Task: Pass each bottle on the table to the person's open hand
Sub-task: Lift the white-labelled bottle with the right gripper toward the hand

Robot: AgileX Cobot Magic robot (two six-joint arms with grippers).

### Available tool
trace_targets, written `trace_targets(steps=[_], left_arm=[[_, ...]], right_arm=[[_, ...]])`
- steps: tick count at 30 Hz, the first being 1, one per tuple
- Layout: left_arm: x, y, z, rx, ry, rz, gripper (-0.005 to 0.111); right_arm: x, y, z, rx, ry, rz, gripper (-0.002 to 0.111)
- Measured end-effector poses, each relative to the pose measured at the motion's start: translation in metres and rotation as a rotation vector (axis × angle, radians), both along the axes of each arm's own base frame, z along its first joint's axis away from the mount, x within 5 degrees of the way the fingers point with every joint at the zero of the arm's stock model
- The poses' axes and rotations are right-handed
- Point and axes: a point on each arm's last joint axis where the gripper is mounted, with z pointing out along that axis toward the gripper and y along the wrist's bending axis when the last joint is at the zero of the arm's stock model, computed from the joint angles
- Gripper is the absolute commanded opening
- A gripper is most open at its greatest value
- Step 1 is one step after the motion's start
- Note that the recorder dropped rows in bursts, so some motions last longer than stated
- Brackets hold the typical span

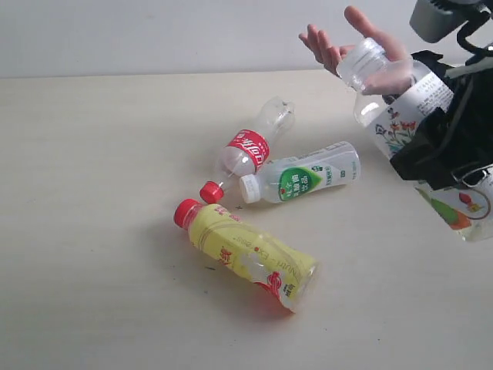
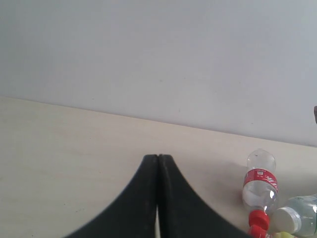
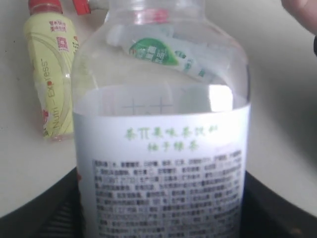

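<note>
My right gripper point(image 1: 431, 150) is shut on the clear floral-label bottle point(image 1: 397, 108), held tilted above the table's far right with its neck in front of the person's open hand point(image 1: 347, 42). In the right wrist view that bottle point(image 3: 161, 148) fills the frame between the jaws. Lying on the table point(image 1: 92, 193) are the red-label bottle point(image 1: 246, 150), the green-white-label bottle point(image 1: 304, 177) and the yellow bottle point(image 1: 246, 254). My left gripper point(image 2: 157, 161) is shut and empty, raised over bare table, with the red-label bottle point(image 2: 260, 181) off to its side.
A pale wall point(image 1: 154, 35) runs behind the table's far edge. The three lying bottles cluster mid-table, the red cap just short of the white cap. The held bottle's labelled lower part point(image 1: 466, 208) shows at the right edge under the arm.
</note>
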Motion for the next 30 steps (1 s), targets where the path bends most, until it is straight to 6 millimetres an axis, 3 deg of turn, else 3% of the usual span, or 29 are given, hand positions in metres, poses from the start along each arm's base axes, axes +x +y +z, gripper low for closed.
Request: trace_targets(steps=[6, 11, 17, 24, 30], left_arm=[[0.0, 0.0, 0.0, 0.0, 0.0, 0.0, 0.0], [0.0, 0.0, 0.0, 0.0, 0.0, 0.0, 0.0], [0.0, 0.0, 0.0, 0.0, 0.0, 0.0, 0.0], [0.0, 0.0, 0.0, 0.0, 0.0, 0.0, 0.0], [0.0, 0.0, 0.0, 0.0, 0.0, 0.0, 0.0]], right_arm=[[0.008, -0.008, 0.01, -0.037, -0.059, -0.13, 0.0], [0.035, -0.011, 0.044, -0.098, -0.172, -0.277, 0.0], [0.076, 0.004, 0.077, -0.126, -0.171, -0.334, 0.0], [0.127, 0.025, 0.086, -0.181, -0.126, -0.335, 0.0], [0.163, 0.016, 0.067, -0.194, -0.063, -0.365, 0.0]])
